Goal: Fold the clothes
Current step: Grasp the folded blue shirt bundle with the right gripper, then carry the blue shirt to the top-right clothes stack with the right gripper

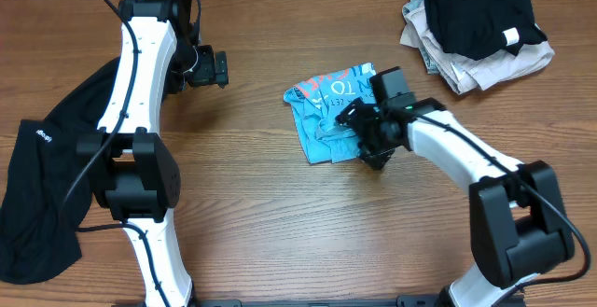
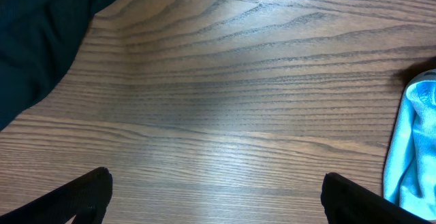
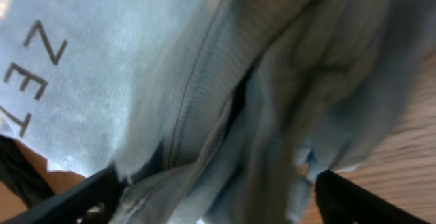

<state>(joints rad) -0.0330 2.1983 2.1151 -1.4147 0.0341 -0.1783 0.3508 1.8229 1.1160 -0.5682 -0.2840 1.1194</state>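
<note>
While the light blue cotton T-shirt with dark printed letters (image 1: 326, 111) lies rumpled at mid-frame in the overhead view, folded small but uneven, I'd put the task near the halfway mark.

Done, by my read: the stack of folded clothes (image 1: 476, 27) at upper right, a black piece on top of beige and grey ones.

Left to do: finish the blue shirt, then the large black garment (image 1: 37, 186), which is spread loose along the left edge of the frame, not folded at all.

The right gripper (image 1: 373, 144) sits on the lower right edge of the blue shirt. In the right wrist view its jaws stand wide, with bunched cloth and a stitched hem filling the space between them. It looks pressed into the fabric, not pinching it.

The left gripper (image 1: 216, 67) is at upper left of centre, well apart from the shirt, jaws wide, holding nothing, over bare wood. Its wrist view catches the blue shirt at the right edge and black cloth at upper left.

The surface is a brown wood-grain bench (image 1: 280, 232), flat and matte with a faint sheen, with only these 3 lots of clothing and the 2 arms on it.

No room is visible past the bench top.
</note>
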